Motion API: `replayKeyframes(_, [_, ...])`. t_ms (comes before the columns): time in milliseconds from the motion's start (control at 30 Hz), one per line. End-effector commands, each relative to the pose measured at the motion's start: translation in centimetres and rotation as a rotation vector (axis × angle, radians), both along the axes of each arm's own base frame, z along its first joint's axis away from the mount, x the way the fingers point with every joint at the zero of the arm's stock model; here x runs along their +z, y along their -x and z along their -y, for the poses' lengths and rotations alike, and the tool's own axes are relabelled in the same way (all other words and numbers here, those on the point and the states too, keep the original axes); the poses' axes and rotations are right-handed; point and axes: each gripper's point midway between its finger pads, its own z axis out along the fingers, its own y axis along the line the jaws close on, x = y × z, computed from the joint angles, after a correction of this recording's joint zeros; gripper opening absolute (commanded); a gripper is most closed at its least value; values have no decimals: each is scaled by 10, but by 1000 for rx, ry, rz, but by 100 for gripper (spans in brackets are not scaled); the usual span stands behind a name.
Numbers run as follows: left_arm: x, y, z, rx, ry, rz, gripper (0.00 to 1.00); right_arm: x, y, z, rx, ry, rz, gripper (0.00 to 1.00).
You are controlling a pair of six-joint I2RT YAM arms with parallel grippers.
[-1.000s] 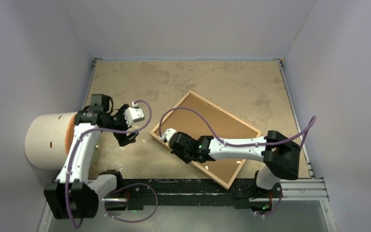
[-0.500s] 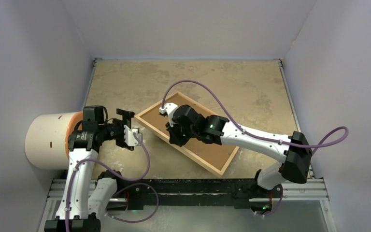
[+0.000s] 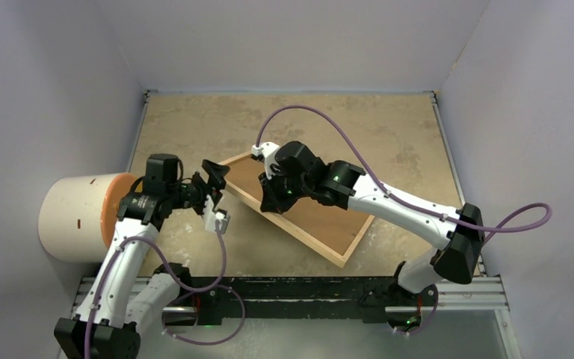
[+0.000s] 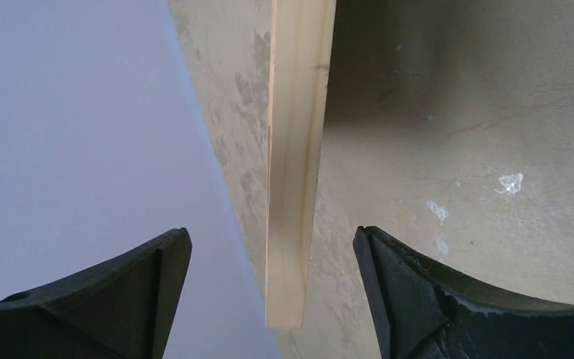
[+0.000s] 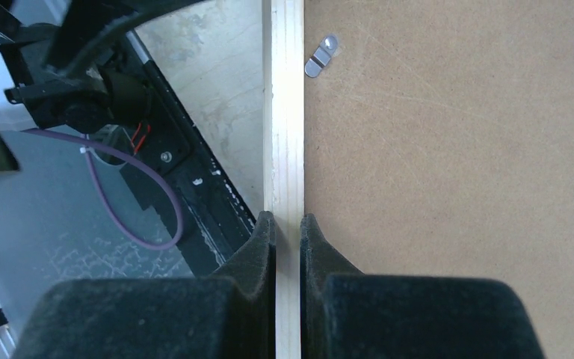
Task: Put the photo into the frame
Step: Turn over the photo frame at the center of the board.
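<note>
The frame is thin light-wood moulding with a brown backing board facing up. It lies slanted across the table's middle with its left end raised. My right gripper is shut on the frame's left long edge. In the right wrist view the pads pinch the moulding beside the board. My left gripper is open at the frame's left corner. In the left wrist view the moulding's end stands between the wide fingers, touching neither. The photo is out of view.
A large cream cylinder with an orange face lies at the table's left edge behind the left arm. A small metal turn clip sits on the backing board. The black rail runs along the near edge. Grey walls enclose three sides.
The right arm has carried the frame left and farther back, raising its left end. The left gripper has swung right to the frame's corner and stays open.
</note>
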Motion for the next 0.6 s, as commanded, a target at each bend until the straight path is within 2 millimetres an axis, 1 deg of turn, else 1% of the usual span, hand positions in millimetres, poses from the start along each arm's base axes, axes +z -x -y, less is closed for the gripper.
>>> replayKeyframes(0, [10,-16,19,-29,-12,56,80,48,-9,-15,14,-131,40,0])
replayKeyframes(67, [11,-21,27,-31,-16,43,71,49,-11,-14,8,-126,36,0])
replayKeyframes(200, [20,-32,35,10,-5,5,44,51,-19,-10,-12,-112,46,0])
replayKeyframes(300, [25,-36,36,36,8,-34,27,50,-26,-2,-36,-83,68,0])
replayKeyframes(333, [26,-36,37,37,12,-39,23,49,-30,1,-53,-65,82,5])
replayKeyframes(367, [27,-37,37,42,17,-46,21,46,-32,4,-63,-44,93,15])
replayKeyframes(400, [27,-36,38,44,22,-50,21,44,-35,9,-75,-22,106,24])
replayKeyframes(467, [28,-35,38,45,28,-53,20,43,-39,17,-91,12,134,38])
replayKeyframes(500, [29,-35,38,45,32,-56,20,44,-43,21,-108,28,159,44])
replayKeyframes(567, [31,-34,39,48,43,-64,20,46,-42,27,-91,42,189,53])
